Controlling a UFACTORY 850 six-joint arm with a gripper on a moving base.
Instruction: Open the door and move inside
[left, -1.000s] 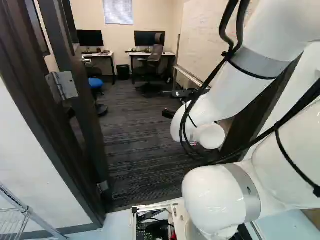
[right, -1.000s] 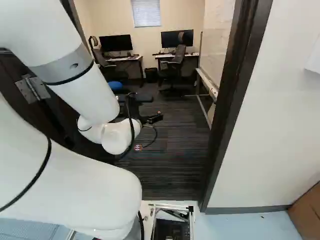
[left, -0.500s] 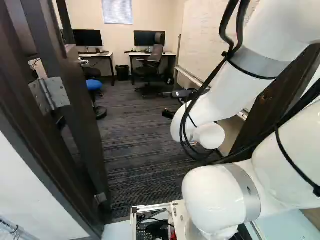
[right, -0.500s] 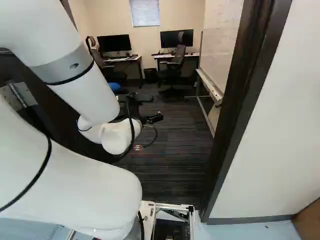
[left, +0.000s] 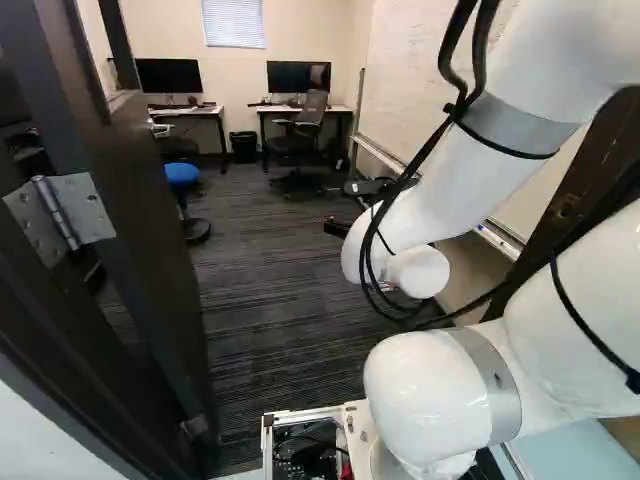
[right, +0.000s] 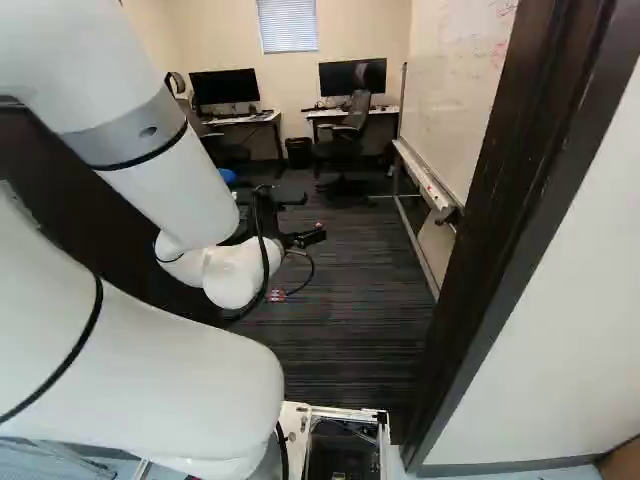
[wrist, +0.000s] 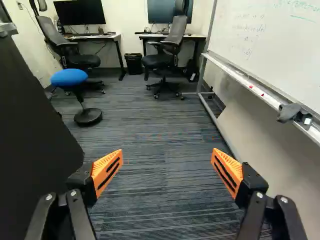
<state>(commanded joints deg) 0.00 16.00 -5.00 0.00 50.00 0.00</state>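
Door (wrist: 32, 135) stands open at left; opening looks done. My tool (wrist: 167, 155) released, empty, over carpet (wrist: 160, 195). Base (left: 312, 413) near, at doorframe (right: 500, 200); left to do: drive farther inside.

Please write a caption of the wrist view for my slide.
Open hand above a striped carpet, with a blue stool, desks and a whiteboard ahead.

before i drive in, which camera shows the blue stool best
The wrist view: it shows the blue stool from seat through post to round black base. The left base view shows it too, but smaller, beside the open door. The right base view shows only a bit of blue past the arm.
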